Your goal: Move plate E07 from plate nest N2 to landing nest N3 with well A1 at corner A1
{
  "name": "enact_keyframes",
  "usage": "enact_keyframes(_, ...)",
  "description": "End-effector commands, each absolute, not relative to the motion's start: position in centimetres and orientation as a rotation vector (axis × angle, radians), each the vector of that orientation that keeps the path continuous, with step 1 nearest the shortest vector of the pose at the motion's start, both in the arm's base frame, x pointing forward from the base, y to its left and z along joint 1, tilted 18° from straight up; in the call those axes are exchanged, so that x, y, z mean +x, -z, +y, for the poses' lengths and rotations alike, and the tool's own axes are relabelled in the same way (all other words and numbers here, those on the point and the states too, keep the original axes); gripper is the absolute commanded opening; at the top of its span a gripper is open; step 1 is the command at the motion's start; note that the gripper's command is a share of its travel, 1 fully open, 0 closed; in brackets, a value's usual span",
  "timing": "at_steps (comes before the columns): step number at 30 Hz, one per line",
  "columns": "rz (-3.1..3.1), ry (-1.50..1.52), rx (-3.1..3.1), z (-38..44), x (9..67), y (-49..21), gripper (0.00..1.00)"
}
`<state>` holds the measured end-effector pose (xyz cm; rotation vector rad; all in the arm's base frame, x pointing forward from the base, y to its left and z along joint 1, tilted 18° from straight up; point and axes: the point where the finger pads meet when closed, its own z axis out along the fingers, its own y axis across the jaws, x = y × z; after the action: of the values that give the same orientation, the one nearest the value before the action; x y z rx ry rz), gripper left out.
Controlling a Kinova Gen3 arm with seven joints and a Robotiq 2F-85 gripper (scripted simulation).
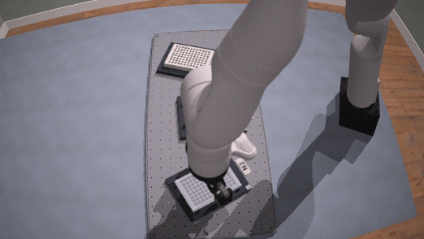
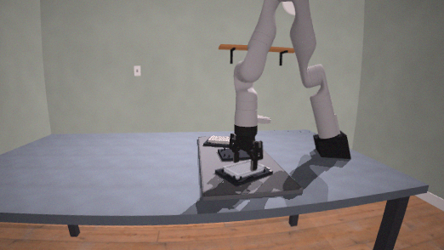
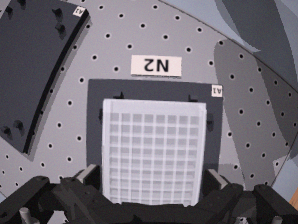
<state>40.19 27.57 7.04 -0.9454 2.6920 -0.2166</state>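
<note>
Plate E07 is a white well plate lying flat on the dark plate nest N2 at the near end of the grey breadboard. It also shows in the wrist view, below the N2 label. My gripper is open and hangs just above the plate, one finger on each side of it, not touching. The empty landing nest N3 lies to the left in the wrist view; in the top view the arm mostly hides it. Plate E01 sits on nest N1 at the far end.
The grey breadboard carries all three nests. The arm's black base stands to the right on the blue table. A wooden shelf hangs on the back wall.
</note>
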Motion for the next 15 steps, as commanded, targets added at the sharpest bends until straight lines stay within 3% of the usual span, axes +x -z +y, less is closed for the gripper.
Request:
enact_keyframes(1,2.692,0.216,-0.944,27.55,40.24,-6.99,1.00)
enact_keyframes(15,2.692,0.216,-0.944,27.52,40.37,-6.61,1.00)
